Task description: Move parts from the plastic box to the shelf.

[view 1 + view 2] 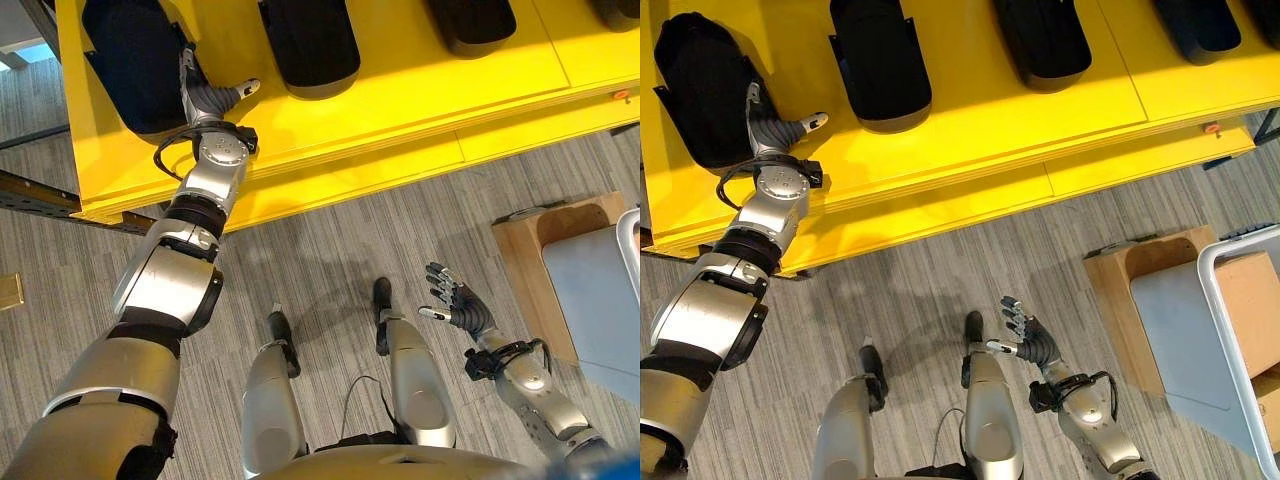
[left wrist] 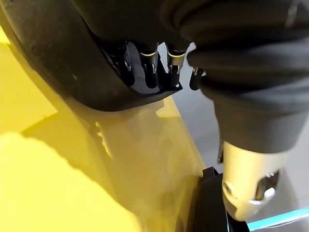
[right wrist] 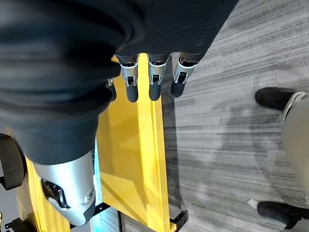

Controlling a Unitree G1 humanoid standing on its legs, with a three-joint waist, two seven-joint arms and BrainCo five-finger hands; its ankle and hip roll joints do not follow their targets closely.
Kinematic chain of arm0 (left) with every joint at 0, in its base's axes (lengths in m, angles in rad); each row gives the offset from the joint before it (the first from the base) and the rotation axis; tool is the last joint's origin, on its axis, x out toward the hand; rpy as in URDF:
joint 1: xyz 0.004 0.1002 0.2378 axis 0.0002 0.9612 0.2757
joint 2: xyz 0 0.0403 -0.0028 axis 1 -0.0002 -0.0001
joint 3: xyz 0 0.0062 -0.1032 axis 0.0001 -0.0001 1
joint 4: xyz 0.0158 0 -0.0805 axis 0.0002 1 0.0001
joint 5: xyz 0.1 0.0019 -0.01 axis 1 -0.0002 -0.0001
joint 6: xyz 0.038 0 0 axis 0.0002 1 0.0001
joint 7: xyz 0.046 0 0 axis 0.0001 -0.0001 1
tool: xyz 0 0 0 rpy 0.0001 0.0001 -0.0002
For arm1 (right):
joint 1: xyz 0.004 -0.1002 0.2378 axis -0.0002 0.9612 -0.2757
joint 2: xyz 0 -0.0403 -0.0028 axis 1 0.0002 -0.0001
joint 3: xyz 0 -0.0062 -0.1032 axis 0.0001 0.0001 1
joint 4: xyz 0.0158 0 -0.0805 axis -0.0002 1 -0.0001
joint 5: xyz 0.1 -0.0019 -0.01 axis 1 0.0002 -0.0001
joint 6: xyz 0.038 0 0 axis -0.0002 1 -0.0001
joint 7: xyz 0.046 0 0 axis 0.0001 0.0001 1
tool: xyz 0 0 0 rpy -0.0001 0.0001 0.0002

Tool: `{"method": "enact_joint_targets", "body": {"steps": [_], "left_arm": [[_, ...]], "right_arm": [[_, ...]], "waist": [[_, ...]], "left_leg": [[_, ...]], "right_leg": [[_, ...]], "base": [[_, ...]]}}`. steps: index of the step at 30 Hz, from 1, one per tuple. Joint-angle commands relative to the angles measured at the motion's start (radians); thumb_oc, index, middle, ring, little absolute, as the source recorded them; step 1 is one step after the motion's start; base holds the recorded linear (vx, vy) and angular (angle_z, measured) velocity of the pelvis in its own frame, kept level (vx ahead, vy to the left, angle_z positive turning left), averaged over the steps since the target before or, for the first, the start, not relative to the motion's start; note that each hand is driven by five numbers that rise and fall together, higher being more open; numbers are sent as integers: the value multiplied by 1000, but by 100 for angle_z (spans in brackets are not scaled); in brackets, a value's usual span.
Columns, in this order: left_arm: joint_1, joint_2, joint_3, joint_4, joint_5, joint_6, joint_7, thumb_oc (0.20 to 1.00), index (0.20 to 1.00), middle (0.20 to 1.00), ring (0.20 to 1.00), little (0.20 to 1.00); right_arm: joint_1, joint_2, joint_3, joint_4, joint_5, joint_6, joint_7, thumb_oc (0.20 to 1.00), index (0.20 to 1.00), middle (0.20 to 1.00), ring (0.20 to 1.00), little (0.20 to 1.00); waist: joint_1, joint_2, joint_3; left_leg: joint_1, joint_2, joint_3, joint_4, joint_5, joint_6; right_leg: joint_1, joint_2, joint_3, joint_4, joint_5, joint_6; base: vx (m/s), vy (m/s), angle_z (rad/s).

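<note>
My left robot hand (image 1: 770, 128) rests on the yellow shelf (image 1: 990, 130), fingers against the right side of a black part (image 1: 702, 90) lying toward 11 o'clock from my wrist; thumb splayed to 3 o'clock (whether the fingers curl round the part's rim, I cannot tell). The part's long axis runs roughly 12 to 6. Four more parts (image 1: 880, 62) sit in a row toward 3 o'clock. My right robot hand (image 1: 1030, 338) hangs relaxed and empty over the floor, nearer the plastic box (image 1: 1230, 310) at 3 o'clock.
</note>
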Motion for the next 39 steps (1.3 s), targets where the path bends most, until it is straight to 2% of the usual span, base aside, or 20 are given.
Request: {"method": "enact_joint_targets", "body": {"steps": [1, 23, 39], "left_arm": [[-28, 30, 23, 27, 44, -25, 20, 1000, 1000, 1000, 1000, 1000], [110, -9, 49, -32, 78, -22, -3, 1000, 1000, 1000, 1000, 1000], [204, 4, 85, -86, 94, -24, 0, 1000, 1000, 1000, 1000, 1000]], "right_arm": [[30, -24, -18, -79, 7, -58, 8, 1000, 1000, 1000, 1000, 1000], [50, -34, -37, -90, -6, -57, 10, 1000, 1000, 1000, 1000, 1000], [46, -34, -43, -91, -12, -57, 7, 1000, 1000, 1000, 1000, 1000]], "waist": [[25, -13, -52], [32, -8, -44], [43, -7, -34]], "left_leg": [[-61, 64, -35, 38, 65, -45], [-63, 65, -38, 47, 63, -45], [-67, 63, -41, 50, 64, -42]], "right_leg": [[52, -83, 35, 88, -52, 85], [37, -84, 40, 111, -58, 80], [37, -88, 35, 117, -59, 79]], "base": [[0, 0, 0], [0, 0, 0], [0, 0, 0]]}}
